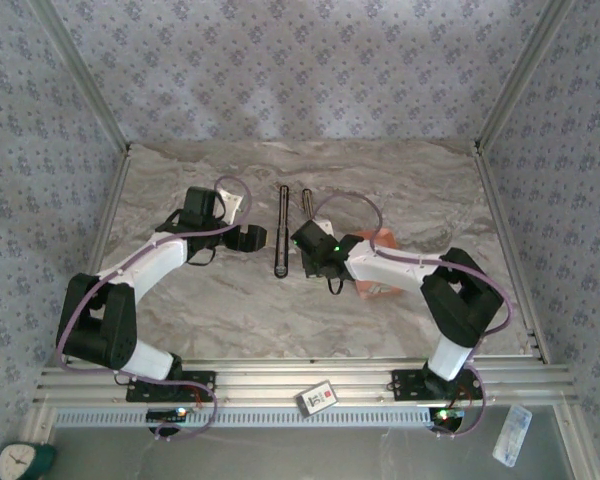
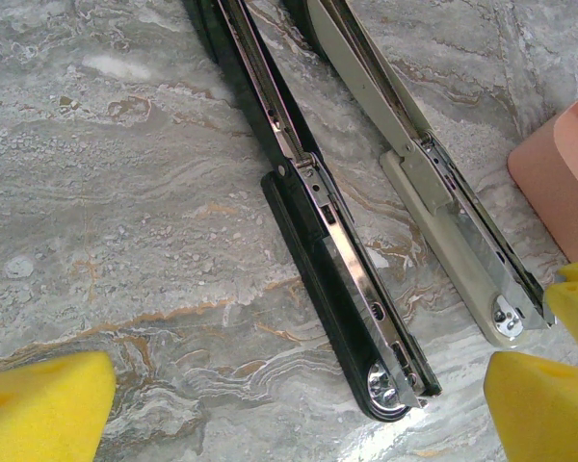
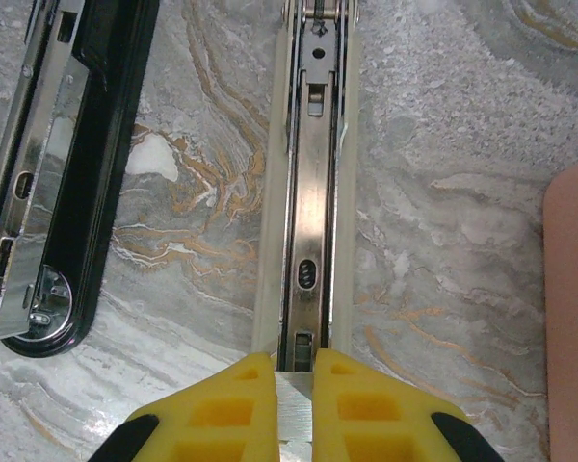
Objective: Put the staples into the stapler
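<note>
Landmark: black stapler (image 1: 283, 228).

Top external camera sits high above and behind the arm bases and is tilted down. We see the whole bench (image 1: 230, 300) from far off, with the black stapler near its middle.

Left wrist camera looks steeply down at close range. The black stapler (image 2: 347, 289) runs diagonally through the centre, with the white stapler (image 2: 453, 221) just right of it.

Right wrist camera looks almost straight down and is closer still. It is centred on the white stapler (image 3: 313, 192), with the black stapler (image 3: 87, 173) at the left edge.

Both wrist views share the staplers' riveted ends and the pink box (image 2: 559, 173) to their right. We find all three in the top view too.
</note>
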Motion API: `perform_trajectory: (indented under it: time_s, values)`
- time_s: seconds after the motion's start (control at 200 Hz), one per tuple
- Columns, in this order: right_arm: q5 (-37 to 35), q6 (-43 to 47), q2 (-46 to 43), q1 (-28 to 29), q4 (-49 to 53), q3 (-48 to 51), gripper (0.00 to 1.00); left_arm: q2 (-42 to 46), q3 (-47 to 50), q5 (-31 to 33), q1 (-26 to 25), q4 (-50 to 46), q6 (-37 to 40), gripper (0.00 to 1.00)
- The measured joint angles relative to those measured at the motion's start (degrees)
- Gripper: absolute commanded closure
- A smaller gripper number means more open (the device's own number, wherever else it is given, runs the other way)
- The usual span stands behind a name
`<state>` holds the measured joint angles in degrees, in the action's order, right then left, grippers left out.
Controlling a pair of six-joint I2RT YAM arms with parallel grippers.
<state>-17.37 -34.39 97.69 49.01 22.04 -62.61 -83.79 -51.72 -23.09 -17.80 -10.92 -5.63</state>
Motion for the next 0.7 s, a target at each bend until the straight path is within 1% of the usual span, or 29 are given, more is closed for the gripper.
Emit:
perform_trajectory:
  time_s: [0.7]
  values:
    - [-0.02, 0.42, -0.5, 0.0, 0.0, 0.0, 0.88, 0.0, 0.0, 0.0, 0.0, 0.0, 0.0, 0.02]
